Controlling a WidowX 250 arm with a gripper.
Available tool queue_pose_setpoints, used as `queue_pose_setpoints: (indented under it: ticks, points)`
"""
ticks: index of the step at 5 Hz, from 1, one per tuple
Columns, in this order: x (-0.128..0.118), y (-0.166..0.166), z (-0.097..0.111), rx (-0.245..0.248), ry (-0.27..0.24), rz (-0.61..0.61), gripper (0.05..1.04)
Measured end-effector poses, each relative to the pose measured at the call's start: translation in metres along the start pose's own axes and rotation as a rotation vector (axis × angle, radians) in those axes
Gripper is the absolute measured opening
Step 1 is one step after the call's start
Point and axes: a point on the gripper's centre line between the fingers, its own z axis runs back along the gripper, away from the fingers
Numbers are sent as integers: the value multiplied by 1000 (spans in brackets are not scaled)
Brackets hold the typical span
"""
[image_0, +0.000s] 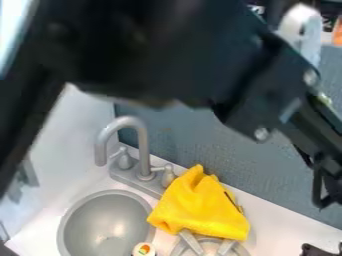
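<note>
- Yellow cloth (200, 205): right of the sink (67, 216), bunched and peaked at the top, wider below. Left corner comes up to the sink rim; can't tell if touching.
- Cloth lies partly over the stove burner (191, 242), right of the sink; grey bars poke out under its lower edge. Looks draped loosely, not folded; folds seem to come from its own slack, with the burner probably propping the lower part.
- Small dark mark on the cloth's right side, maybe a fold or a tag, can't tell.
- Hand (323, 176): far right of the sink, at the view's right edge, beyond the cloth. Can't tell if released or clenched, nor if it grasps anything. In view it is apart from the cloth, so the cloth's shape doesn't look to be caused by it.
- Arm (160, 50): crosses above the sink area from the upper left, then slopes down to the right. That angle puts the hand to the cloth's right, not over the sink.
- Faucet (142, 145): just behind the sink, upright, spout bent over toward the bowl, presumably so it would pour in. Base has a knob either side; right knob just beside the cloth.
- Small round white item (143, 250), orange and green on top: beside the sink's right rim, at the bottom edge. Reason for the spot unclear.
- Grey panel (200, 135): behind the sink and cloth, backs the white surface (284, 220).
</note>
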Motion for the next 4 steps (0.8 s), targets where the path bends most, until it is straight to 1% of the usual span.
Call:
queue_pose_setpoints:
  ticks: [1, 2, 3, 4]
  points:
    - [-24, 14, 21, 29, 11, 72, 104]
    - [-41, 48, 30, 59, -1, 167, 104]
    - [-48, 89, 24, 88, 22, 254, 104]
    - [-46, 119, 21, 81, 14, 297, 104]
